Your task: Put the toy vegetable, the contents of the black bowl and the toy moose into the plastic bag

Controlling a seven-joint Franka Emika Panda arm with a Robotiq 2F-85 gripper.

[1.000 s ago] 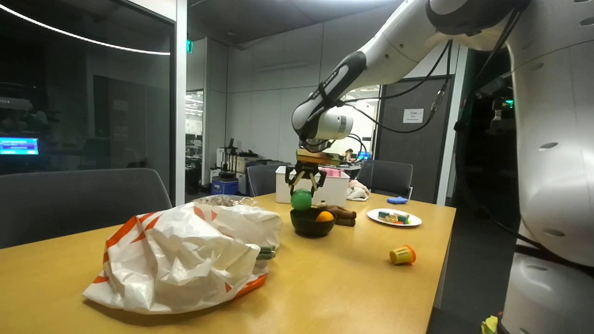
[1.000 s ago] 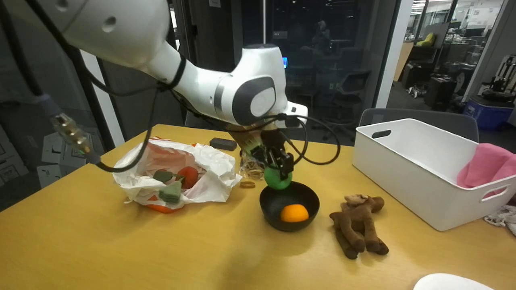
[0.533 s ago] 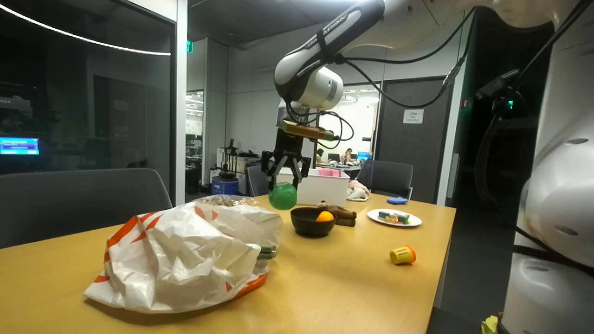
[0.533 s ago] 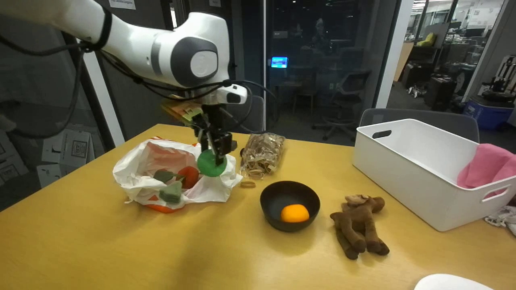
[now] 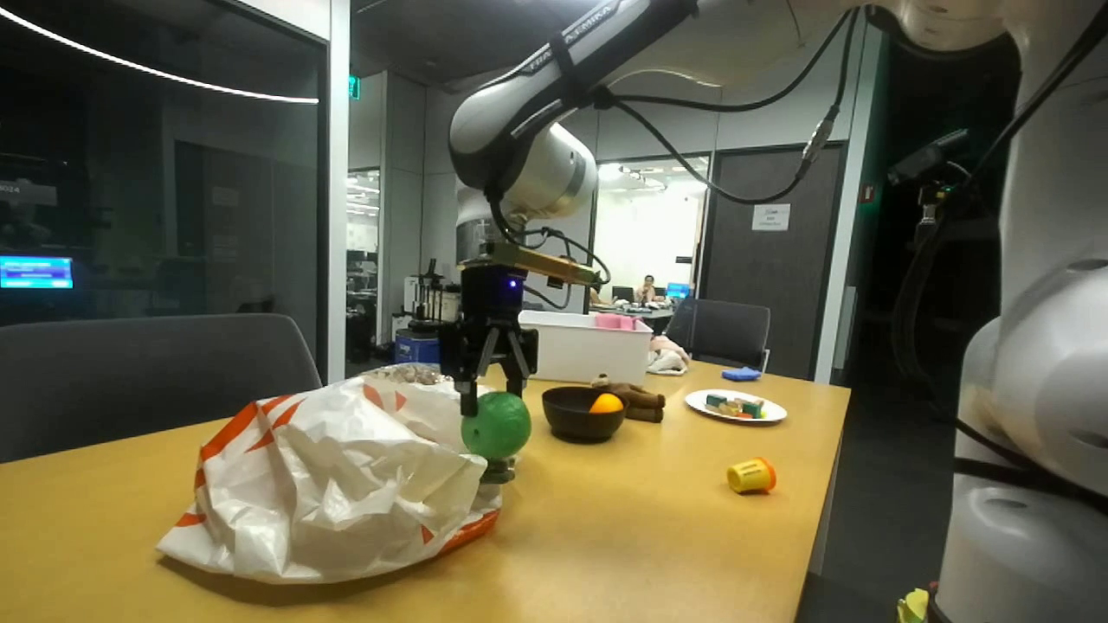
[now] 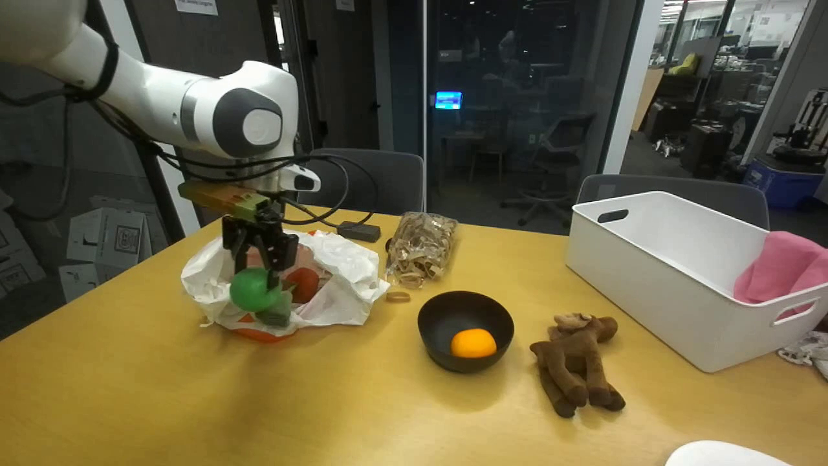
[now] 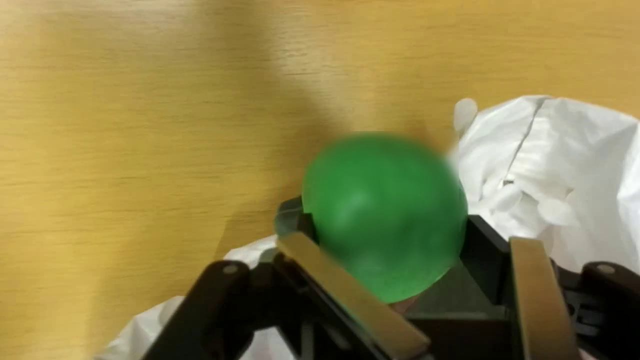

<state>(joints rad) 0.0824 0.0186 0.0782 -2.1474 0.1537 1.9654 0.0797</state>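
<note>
Lying near a table edge [image 6: 129, 286], the bag [image 6: 346, 265] holds a red toy [image 6: 302, 285]; the bowl [image 6: 446, 317], an orange ball [image 6: 473, 343]. The gripper [image 5: 492, 394] clamps a green ball [image 5: 496, 427] between its fingertips [image 7: 484, 250].

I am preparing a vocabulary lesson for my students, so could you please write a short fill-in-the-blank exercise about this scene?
1. The gripper holds a ball whose colour is ____.
2. The number of round orange objects visible in the black bowl is ____.
3. In an exterior view, the black bowl stands between the plastic bag and the brown toy ____.
4. The cloth in the white bin has the colour ____.
Missing words: green; one; moose; pink.
</note>
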